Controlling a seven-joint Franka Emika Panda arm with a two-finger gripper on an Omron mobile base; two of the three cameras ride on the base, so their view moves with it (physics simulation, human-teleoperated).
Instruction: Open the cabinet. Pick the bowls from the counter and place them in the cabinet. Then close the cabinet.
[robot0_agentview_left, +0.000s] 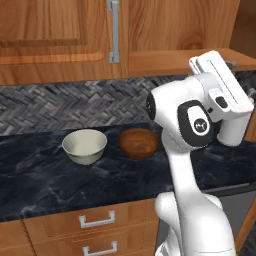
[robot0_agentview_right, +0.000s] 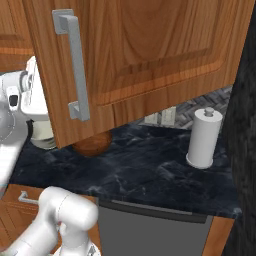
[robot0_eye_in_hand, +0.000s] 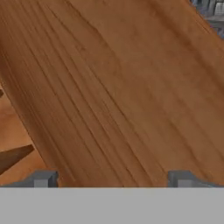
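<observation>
Well, quick rundown:
writing: nothing readable anywhere
hand (robot0_eye_in_hand: 112, 179): fingers spread wide, gripping nothing, right up against cabinet door (robot0_agentview_right: 150, 60) wood
bowls: cream one (robot0_agentview_left: 84, 145) and wooden one (robot0_agentview_left: 139, 142) side by side on counter (robot0_agentview_left: 45, 175)
hidden: swung-out door covers part of both bowls from the right

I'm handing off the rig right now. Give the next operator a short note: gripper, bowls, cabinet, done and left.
Gripper: open, empty, close to a wooden cabinet surface.
Cabinet: right door swung open; left door shut.
Bowls: cream bowl and wooden bowl side by side on the counter, untouched.
Done: one door opened.
Left: place both bowls in the cabinet, then close it.
</observation>
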